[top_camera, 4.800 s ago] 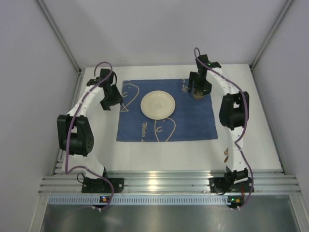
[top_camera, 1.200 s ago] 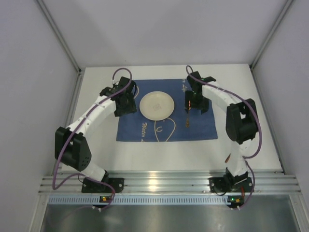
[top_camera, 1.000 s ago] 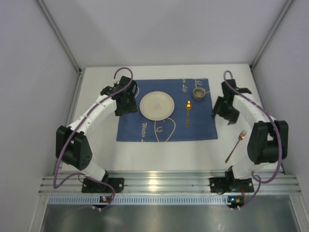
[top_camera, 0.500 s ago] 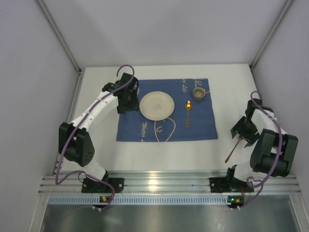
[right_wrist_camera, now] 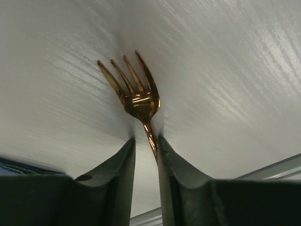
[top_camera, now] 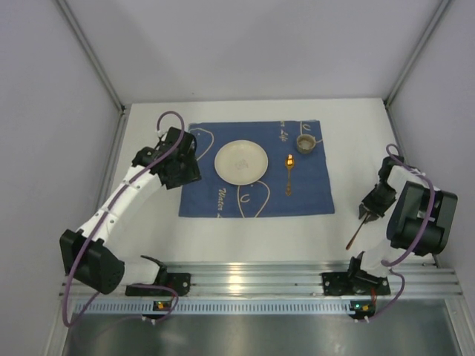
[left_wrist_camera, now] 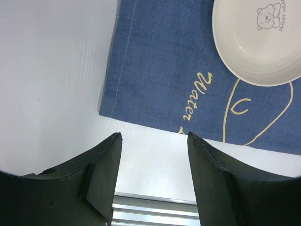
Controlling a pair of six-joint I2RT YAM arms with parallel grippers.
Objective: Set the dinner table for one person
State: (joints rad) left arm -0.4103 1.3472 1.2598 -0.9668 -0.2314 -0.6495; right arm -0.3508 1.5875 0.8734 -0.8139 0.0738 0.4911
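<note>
On the white dinner table (top_camera: 245, 237) a blue mat (top_camera: 223, 196) carries a cream plate (top_camera: 240, 161), a gold spoon (top_camera: 289, 173) and a small cup (top_camera: 305, 142). A gold fork (top_camera: 353, 236) lies on the bare top at the right. My right gripper (top_camera: 366, 213) is down over its head end. In the right wrist view the fork (right_wrist_camera: 136, 92) has its neck between the jaws of the gripper (right_wrist_camera: 146, 140), which stand narrowly apart. The neck is against the right finger, with a strip of table showing beside the left finger. My left gripper (top_camera: 183, 170) hangs open and empty over the mat's left edge (left_wrist_camera: 154, 136).
Silver aluminium rails (top_camera: 260, 280) run along the near edge, also seen in the left wrist view as rails (left_wrist_camera: 155, 212). Grey walls close the left, back and right. The fork lies near the table's front rail.
My right arm swung from the mat out to the fork at the right, came down on it and narrowed its jaws round the neck. The left arm drew slightly left, still open.
</note>
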